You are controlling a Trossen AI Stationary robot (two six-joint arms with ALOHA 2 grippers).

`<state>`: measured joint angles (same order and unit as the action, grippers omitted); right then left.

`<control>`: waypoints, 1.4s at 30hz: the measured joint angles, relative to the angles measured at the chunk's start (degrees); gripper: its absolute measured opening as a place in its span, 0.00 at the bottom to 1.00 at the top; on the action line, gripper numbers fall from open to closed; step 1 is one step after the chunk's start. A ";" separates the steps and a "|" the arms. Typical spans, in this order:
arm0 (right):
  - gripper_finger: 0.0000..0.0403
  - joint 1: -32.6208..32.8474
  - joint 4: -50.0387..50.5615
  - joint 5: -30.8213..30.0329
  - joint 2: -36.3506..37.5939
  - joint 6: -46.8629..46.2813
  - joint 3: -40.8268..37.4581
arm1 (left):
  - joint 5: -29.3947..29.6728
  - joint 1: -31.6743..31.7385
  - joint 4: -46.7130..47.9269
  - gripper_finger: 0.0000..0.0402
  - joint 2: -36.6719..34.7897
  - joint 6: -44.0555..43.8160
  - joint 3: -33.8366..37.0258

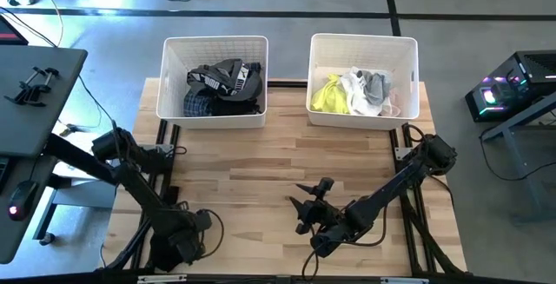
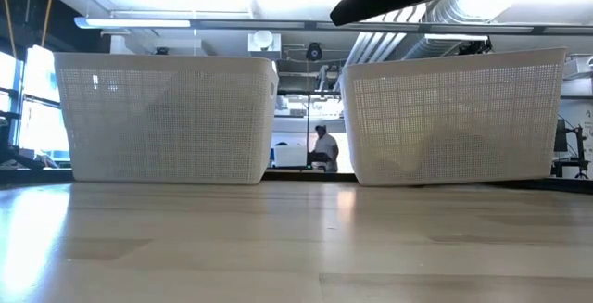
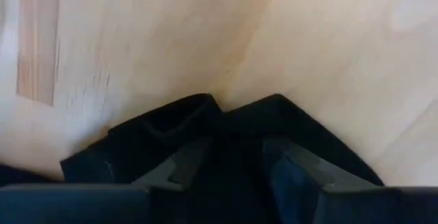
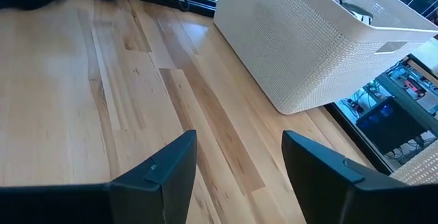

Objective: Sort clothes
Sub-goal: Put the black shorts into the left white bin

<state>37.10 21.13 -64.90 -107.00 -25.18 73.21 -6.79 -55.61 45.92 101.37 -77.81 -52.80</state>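
The left gripper point(image 3: 233, 162) sits low at the near left corner of the table point(image 1: 287, 158), fingers slightly parted over a black garment point(image 3: 205, 131) bunched right under them; its long axis cannot be made out, and the fingers hide part of it. The right gripper point(image 4: 236, 159) hovers wide and empty. Well beyond both, dark clothes point(image 1: 221, 84) fill the left bin point(image 1: 213, 115) and light clothes point(image 1: 356, 93) the right bin point(image 1: 365, 117).

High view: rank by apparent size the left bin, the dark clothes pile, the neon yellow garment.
1. Left bin
2. Dark clothes pile, filling most of the bin
3. Neon yellow garment, in the right bin, partly covered
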 joint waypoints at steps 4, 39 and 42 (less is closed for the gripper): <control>0.51 -0.04 0.01 0.00 0.00 -0.07 0.02 | 6.45 0.27 0.37 0.16 -1.85 6.18 -1.24; 0.51 -0.29 0.04 0.07 0.00 -0.33 0.00 | 82.03 53.12 20.92 0.00 -23.30 89.02 -50.12; 0.51 -0.48 0.06 0.31 0.00 -0.33 0.00 | 73.39 63.67 20.95 0.00 -24.68 89.00 -50.12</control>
<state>36.62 21.19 -64.59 -107.00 -25.52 73.21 66.60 8.06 66.87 76.68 11.19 -102.91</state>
